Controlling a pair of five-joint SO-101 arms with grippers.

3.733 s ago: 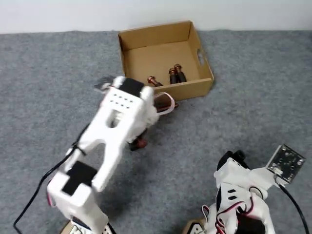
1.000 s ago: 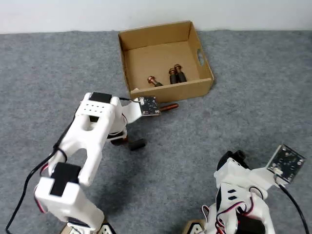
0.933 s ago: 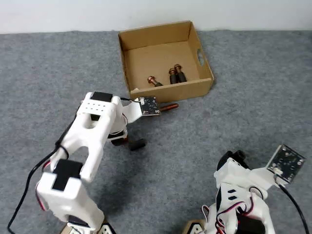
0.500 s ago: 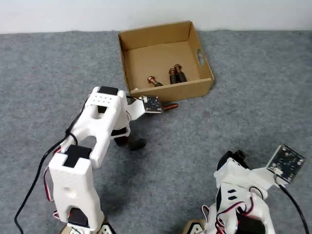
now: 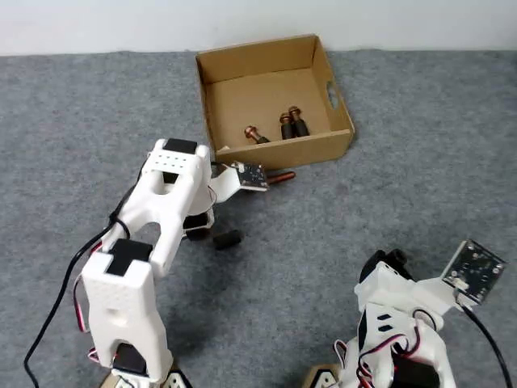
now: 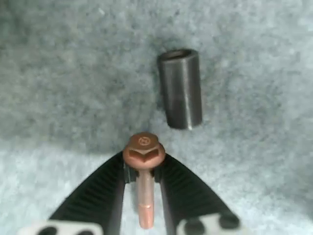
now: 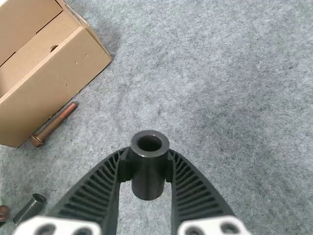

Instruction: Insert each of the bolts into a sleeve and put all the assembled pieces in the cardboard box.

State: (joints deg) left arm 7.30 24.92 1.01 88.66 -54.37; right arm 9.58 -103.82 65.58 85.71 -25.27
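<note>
The left arm stretches from the near edge of the tabletop toward the cardboard box, bent down at the wrist. From above, that wrist covers its own tool. In the left wrist view the left tool is clenched on a copper bolt just under the hex head. The head points toward the camera and the shank runs back between the two black fingers. Just beyond the head, apart from it, a loose sleeve lies on its side on the grey surface, its open end turned away.

The right arm sits folded low at the near right corner, well apart from the box. Its lower part is cut off by the picture's edge. The right tool grasps a held sleeve between its ribbed fingers, bore open toward the camera.

A loose bolt lies on the tabletop just beside the front wall of the box. One end of it passes under the left arm's camera board in the high view. Inside the box, near the front wall, rest three assembled pieces. They are too small to make out beyond copper heads and dark bodies.
</note>
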